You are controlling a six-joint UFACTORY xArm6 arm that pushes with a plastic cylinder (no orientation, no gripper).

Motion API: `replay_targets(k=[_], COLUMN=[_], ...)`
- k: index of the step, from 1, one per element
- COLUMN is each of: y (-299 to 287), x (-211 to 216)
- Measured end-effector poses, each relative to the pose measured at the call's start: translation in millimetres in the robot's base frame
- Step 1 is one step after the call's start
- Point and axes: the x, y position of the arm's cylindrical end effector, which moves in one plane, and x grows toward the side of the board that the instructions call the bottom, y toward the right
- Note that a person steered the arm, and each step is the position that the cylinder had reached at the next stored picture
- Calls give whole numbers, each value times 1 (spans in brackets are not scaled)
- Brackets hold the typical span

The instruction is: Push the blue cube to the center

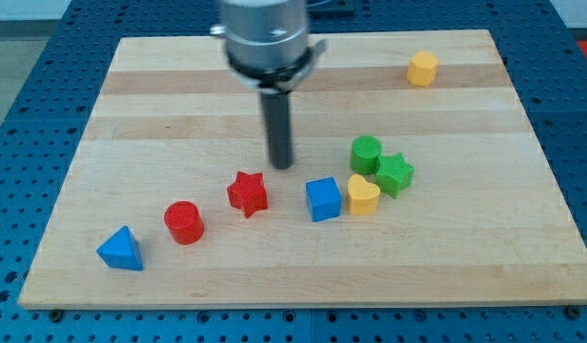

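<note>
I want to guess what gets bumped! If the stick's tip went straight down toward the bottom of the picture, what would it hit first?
Probably nothing squarely. My tip sits above the gap between the red star and the blue cube. Going straight down the view, it looks to pass between them, though it might graze one.

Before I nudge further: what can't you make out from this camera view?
- The arm above my tip is cut off by the view's top edge.
- The green star hides part of the green cylinder.
</note>
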Motion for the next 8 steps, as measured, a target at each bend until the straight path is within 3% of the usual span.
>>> replay_targets(k=[1, 2, 3, 5, 6, 8], y=[55, 68, 106, 207, 196, 85], x=[-33, -50, -46, 11, 48, 105])
